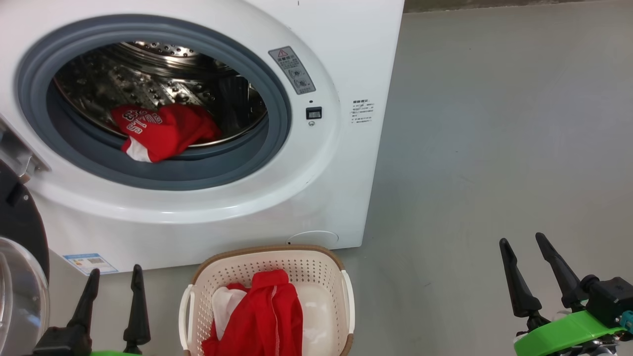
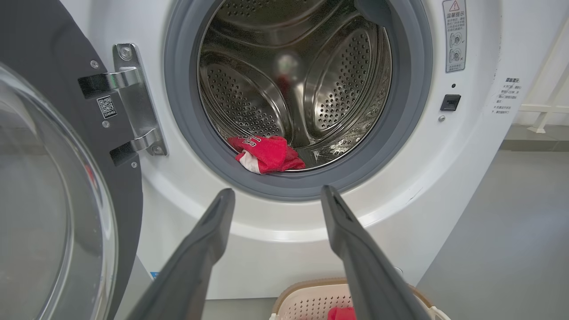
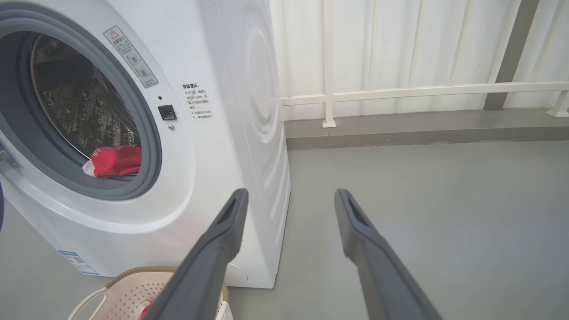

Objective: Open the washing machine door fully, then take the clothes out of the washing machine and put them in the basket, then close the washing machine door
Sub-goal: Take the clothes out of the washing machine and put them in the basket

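Note:
The white washing machine (image 1: 341,163) stands with its door (image 1: 20,267) swung wide open at the far left; the glass bowl of the door (image 2: 40,213) fills the left of the left wrist view. A red jersey with white lettering (image 1: 160,131) lies at the front lip of the drum (image 2: 266,153) (image 3: 116,161). Another red garment with white trim (image 1: 264,316) lies in the cream basket (image 1: 277,257) on the floor before the machine. My left gripper (image 1: 114,271) is open and empty, left of the basket (image 2: 302,302). My right gripper (image 1: 521,241) is open and empty over bare floor at the right.
Grey floor (image 1: 494,123) stretches to the right of the machine. A white railing and panel wall (image 3: 400,91) stand behind a low kerb beyond it. The door's steel hinge (image 2: 133,95) juts at the left of the opening.

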Controlling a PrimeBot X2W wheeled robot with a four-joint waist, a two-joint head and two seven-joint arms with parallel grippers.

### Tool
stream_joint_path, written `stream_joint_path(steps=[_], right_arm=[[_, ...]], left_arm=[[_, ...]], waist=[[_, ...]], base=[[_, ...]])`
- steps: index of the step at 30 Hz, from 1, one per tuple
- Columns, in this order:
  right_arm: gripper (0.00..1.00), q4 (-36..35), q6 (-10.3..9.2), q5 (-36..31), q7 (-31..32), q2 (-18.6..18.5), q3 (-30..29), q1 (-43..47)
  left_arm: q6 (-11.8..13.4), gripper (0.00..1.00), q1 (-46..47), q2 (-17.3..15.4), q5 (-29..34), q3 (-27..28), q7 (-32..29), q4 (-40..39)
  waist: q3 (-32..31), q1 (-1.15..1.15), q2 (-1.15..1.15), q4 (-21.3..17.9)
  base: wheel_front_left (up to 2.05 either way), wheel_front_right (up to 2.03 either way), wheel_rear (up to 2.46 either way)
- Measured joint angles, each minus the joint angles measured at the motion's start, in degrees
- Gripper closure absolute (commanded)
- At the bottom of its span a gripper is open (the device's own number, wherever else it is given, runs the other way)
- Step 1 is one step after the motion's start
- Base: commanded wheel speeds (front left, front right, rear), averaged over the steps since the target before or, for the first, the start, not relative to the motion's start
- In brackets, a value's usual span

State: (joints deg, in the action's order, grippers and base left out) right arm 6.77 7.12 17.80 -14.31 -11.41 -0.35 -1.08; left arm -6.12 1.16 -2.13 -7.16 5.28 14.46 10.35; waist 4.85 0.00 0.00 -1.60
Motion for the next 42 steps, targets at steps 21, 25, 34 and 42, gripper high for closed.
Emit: stream_joint_path(steps=[21, 25, 34, 42], right_arm=[[0.0, 0.0, 0.0, 0.0, 0.0, 0.03, -0.07, -0.02], [0.0, 0.0, 0.0, 0.0, 0.0, 0.05, -0.04, -0.09], [0.0, -0.46, 0.0, -0.01, 0.0, 0.31, 0.07, -2.22], [0.0, -0.88, 0.0, -0.03, -0.01, 0.78, 0.77, -5.29]], left_arm=[[0.85, 0.0, 0.0, 0.03, -1.64, -1.79, 0.0, -0.6], [0.89, 0.0, 0.19, 0.04, -2.14, -2.68, 0.0, 0.74], [1.35, 0.0, 9.34, 0.19, -2.35, -5.82, 0.0, 10.09], [3.38, 0.0, 23.92, -0.26, 1.46, -8.6, -0.79, 23.81]], waist=[[0.72, 0.0, 0.0, 0.3], [1.2, 0.0, 0.0, 0.34], [4.12, 0.0, 0.0, 0.51], [8.07, 0.0, 0.0, 0.01]], base=[[0.0, 0.0, 0.0], [0.0, 0.0, 0.0], [0.0, 0.0, 0.0], [0.0, 0.0, 0.0]])
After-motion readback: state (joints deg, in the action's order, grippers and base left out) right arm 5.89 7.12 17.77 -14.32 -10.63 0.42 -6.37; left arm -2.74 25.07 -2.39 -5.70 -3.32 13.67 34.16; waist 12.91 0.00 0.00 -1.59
